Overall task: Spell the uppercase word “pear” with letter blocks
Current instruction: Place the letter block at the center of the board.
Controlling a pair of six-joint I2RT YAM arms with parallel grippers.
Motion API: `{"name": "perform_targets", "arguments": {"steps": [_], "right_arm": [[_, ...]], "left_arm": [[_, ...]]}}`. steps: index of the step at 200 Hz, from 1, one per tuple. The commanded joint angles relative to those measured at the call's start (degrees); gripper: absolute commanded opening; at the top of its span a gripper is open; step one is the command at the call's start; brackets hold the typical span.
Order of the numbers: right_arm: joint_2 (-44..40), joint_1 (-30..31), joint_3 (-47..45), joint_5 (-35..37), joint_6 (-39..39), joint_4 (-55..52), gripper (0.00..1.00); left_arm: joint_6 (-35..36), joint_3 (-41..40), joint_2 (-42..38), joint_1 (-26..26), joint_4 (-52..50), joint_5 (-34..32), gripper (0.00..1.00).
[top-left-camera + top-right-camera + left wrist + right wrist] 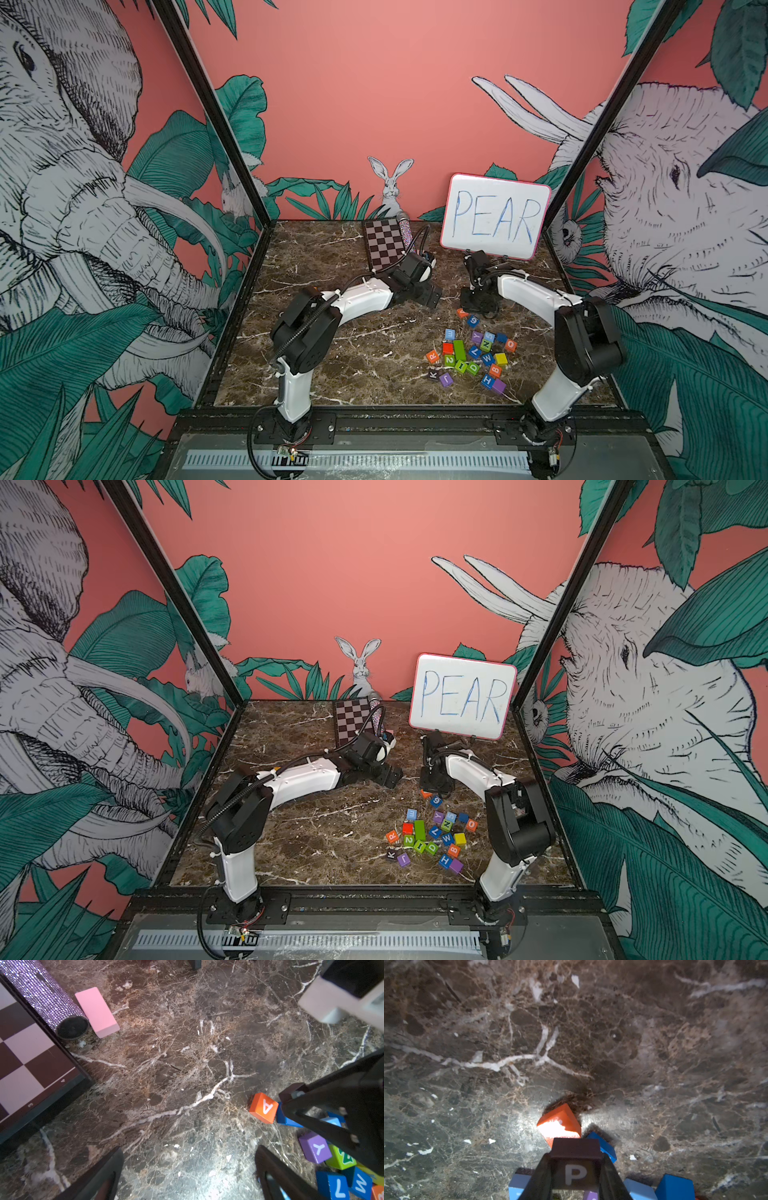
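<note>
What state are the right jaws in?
Shut on the black P block: in the right wrist view the right gripper has its jaws pressed against both sides.

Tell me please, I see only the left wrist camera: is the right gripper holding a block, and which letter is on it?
Observer: Yes. The right wrist view shows the right gripper shut on the black P block.
Operator: Where is the R?
Observer: The orange R block lies letter up at the left edge of the pile.
Operator: And the E?
Observer: The light-blue E block sits on the pile's far side, in both top views.
</note>
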Motion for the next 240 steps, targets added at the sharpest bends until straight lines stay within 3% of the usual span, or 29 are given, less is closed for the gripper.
{"name": "perform_targets", "arguments": {"steps": [1, 106, 150, 240], "right_arm": [[1.7, -0.6, 2.0, -0.4, -0.9, 0.8, 0.27], [10.2, -4.3, 8.3, 0.4, -1.4, 2.6, 0.27], [12.8, -5.6, 13.7, 0.0, -2.1, 2.6, 0.27], [22.0, -6.3, 26.3, -1.4, -2.7, -0.6, 0.27]], "left_arm": [[-0.2, 1.7, 0.3, 0.5, -0.4, 0.9, 0.99], [0.4, 2.1, 2.6, 2.4, 1.0, 2.4, 0.99], [-0.6, 4.1, 4.6, 4.1, 0.6, 5.9, 0.99], [0.3, 2.0, 3.5, 4.8, 1.2, 5.1, 0.99]]}}
